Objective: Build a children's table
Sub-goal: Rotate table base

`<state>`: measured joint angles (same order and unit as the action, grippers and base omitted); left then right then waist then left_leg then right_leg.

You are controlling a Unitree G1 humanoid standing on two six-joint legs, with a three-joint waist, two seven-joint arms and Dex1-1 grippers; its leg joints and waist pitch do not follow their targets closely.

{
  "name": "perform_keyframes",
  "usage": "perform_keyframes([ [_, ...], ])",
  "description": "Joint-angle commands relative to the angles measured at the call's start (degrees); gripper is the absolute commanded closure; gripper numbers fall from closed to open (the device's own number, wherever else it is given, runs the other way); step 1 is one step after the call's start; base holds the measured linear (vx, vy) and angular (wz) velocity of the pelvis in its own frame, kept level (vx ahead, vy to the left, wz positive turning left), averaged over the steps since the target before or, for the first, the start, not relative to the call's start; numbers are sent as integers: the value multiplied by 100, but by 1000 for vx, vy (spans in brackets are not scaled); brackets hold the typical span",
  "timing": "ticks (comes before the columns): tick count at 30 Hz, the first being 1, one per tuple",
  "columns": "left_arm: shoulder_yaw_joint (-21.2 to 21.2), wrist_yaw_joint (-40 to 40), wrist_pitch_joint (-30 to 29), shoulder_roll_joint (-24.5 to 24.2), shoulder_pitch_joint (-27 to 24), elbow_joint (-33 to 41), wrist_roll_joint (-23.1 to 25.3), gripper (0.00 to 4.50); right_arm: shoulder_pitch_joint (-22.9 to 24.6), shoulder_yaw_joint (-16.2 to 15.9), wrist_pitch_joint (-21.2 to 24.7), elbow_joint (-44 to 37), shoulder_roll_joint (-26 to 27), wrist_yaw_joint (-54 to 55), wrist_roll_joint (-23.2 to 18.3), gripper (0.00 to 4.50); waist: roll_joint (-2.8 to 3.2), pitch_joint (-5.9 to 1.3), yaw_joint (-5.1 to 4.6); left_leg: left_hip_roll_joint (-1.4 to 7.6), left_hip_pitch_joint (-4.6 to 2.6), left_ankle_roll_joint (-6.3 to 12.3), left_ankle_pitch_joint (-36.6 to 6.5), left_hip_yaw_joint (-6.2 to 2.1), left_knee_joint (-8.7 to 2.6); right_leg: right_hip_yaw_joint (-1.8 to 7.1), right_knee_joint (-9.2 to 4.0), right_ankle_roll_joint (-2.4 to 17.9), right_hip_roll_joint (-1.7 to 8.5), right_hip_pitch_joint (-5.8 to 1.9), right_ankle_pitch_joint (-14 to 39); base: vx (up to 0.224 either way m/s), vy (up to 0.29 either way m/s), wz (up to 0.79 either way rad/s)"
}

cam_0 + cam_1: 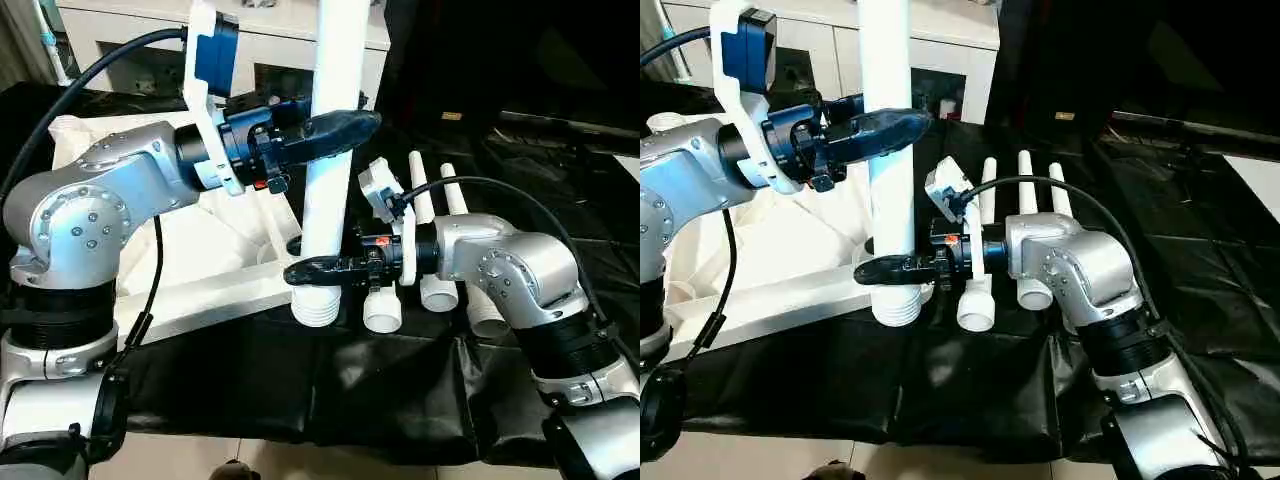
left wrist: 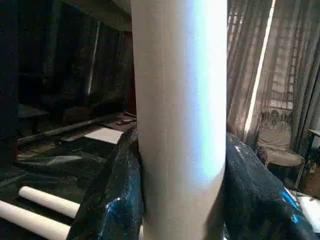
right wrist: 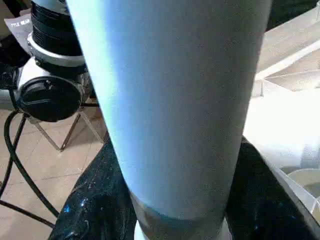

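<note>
Over the near corner of the upturned tabletop (image 1: 215, 290), one white leg (image 1: 332, 150) stands upright, ribbed end in the air, well clear of the round corner socket (image 1: 872, 262); not seated. Left gripper (image 1: 345, 128) clamped on leg's upper part, fingers either side. Right gripper (image 1: 312, 271) clamped low on same leg, near ribbed end. Three spare legs (image 1: 1025, 230) lie side by side on the black cloth (image 1: 330, 380), just beside tabletop's edge, behind right wrist.
</note>
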<state>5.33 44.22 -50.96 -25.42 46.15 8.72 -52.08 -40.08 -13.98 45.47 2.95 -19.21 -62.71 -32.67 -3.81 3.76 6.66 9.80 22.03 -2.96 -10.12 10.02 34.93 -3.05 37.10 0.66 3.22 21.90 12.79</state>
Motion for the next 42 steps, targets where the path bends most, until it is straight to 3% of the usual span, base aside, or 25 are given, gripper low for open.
perform_keyframes([
  [1,48,35,56,23,111,77,-40,273,-35,137,-15,54,-22,4,-22,252,72,-433,16,320,-130,-272,-427,-107,-384,288,-345,1186,499,-277,-13,0,0,0],
  [3,46,47,63,20,116,70,-35,273,-36,127,-86,59,-16,21,22,252,71,-434,15,319,-133,-290,-459,-106,-384,290,-348,1173,498,-276,26,0,0,0],
  [5,32,90,84,3,125,55,-20,273,-72,149,-85,133,51,116,42,197,87,-434,11,317,-134,-301,-461,-108,-385,290,-346,1178,501,-273,17,0,0,0],
  [11,0,173,94,-20,135,56,-25,273,-100,132,-125,155,73,146,87,152,89,-435,12,318,-137,-321,-484,-108,-388,287,-346,1193,496,-275,-21,0,0,0],
  [24,-32,241,57,-3,140,123,-44,275,-95,132,-104,150,48,26,43,152,81,-437,14,320,-134,-301,-459,-107,-386,287,-341,1198,503,-281,-48,0,0,0],
  [32,-38,268,40,16,147,136,-58,275,-103,106,-112,175,59,-9,62,229,84,-438,13,320,-134,-298,-463,-108,-385,287,-342,1203,502,-279,-47,0,0,0],
  [42,-37,267,36,38,161,138,-71,275,-89,128,-98,185,82,-8,69,246,97,-440,11,320,-134,-314,-477,-111,-386,285,-341,1209,500,-281,-57,0,0,0],
])
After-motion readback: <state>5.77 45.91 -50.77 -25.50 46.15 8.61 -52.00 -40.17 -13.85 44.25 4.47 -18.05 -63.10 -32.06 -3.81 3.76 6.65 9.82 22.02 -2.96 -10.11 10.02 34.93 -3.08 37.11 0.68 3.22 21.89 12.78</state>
